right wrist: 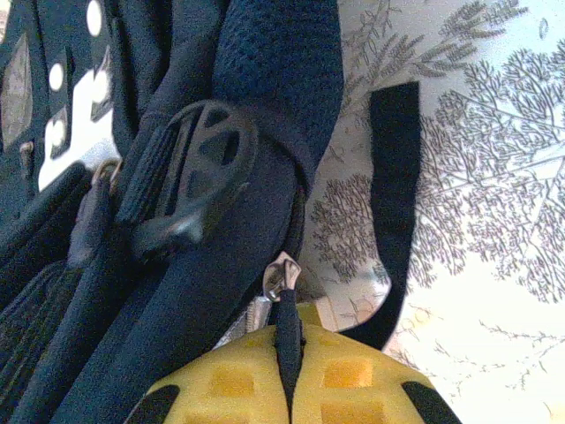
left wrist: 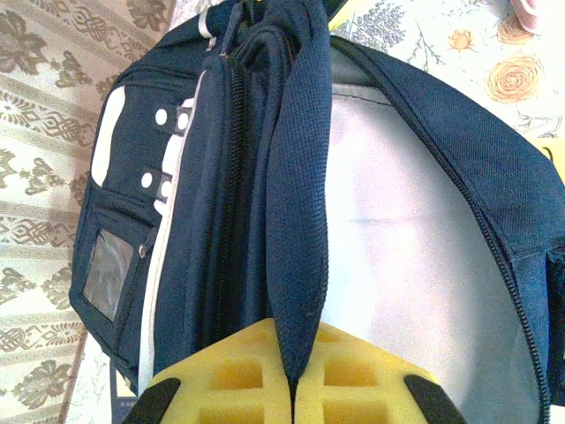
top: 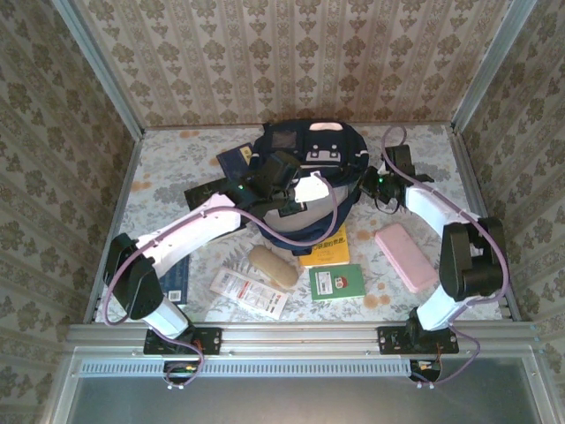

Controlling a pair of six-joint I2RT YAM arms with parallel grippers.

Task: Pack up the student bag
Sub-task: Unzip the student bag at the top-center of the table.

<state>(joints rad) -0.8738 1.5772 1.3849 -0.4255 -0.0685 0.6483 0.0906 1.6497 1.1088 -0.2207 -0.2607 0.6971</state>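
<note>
Table (top: 159, 177) rundown, left to right. Blue book (top: 177, 281) lies at the near left, tucked beside the left arm. Next to it sit a white packet (top: 249, 292) and a beige roll (top: 272, 265), touching each other.

Left gripper (left wrist: 293, 382) reaches in from the left and is clenched tight on a navy fold at the rim of the bag (top: 346, 172). On the wrist cam the fold runs straight down between the yellow pads, with the pale lining (left wrist: 406, 230) of the open compartment showing to its right.

That bag sits mid-table toward the far side, lying with its front pocket and white patches facing up.

Just near of the bag is a yellow book (top: 328, 249), its far edge under the bag, and a green book (top: 337, 283) nearer still.

Right gripper (right wrist: 290, 358) is at the bag's right side, pinched down on the zipper pull (right wrist: 283, 309), silver slider right above the pads.

Pink case (top: 404, 257) lies at the right, beside the right arm.
</note>
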